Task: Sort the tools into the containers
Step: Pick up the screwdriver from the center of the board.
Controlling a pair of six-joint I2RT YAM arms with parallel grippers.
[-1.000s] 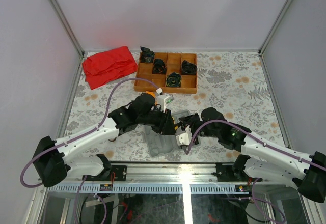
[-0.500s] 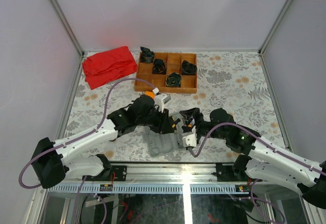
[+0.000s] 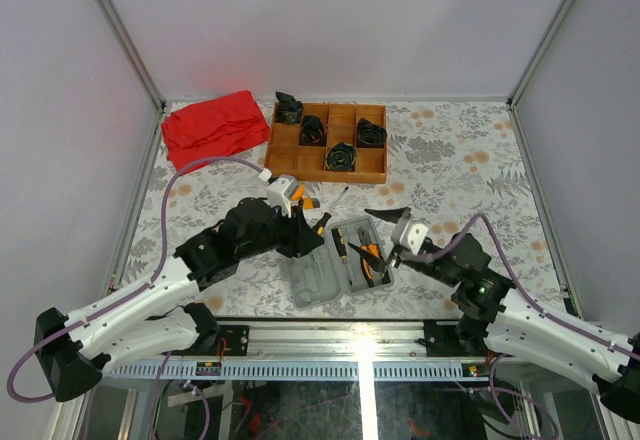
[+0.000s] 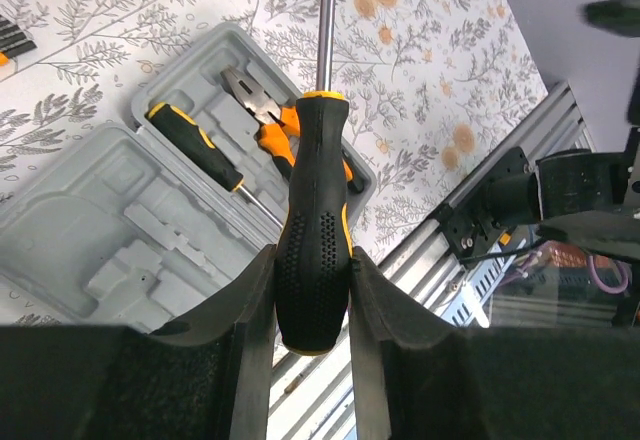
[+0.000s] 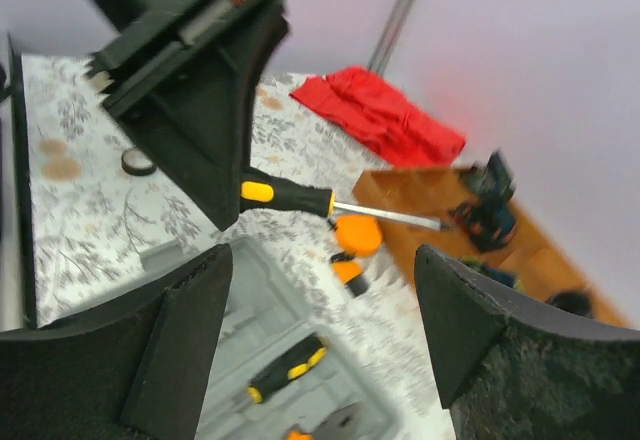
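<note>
**Inspector:** Step in hand, and how should it be done?

**Assistant:** By my judgement, it is passing the large screwdriver from the left pincer to the right above the grey case, which lies open on the surface just ahead of the arm bases. The left pincer is clenched on the screwdriver's handle and holds it above the case, shaft pointing away. To do it well:
- turn the screwdriver so the right pincer can grasp it;
- hold it steady;
- stay clear of the tools already seated;
- let go only once the right pincer has gripped it.

**Inspector:** And the right pincer?

**Assistant:** The right pincer is released, jaws wide and grasping nothing. It is moving above the case and should come in to take the screwdriver.

**Inspector:** Counts, nearest first.

**Assistant:**
- One case, holding one small screwdriver and one pair of pliers.
- Two screwdrivers in all, counting the one held.
- Beyond the case, one round orange item, probably the tape measure.
- One thin black ring, loose on the surface.
- Farther back, one wooden tray holding four black coiled bundles.
- One red cloth, left of the tray.
</note>
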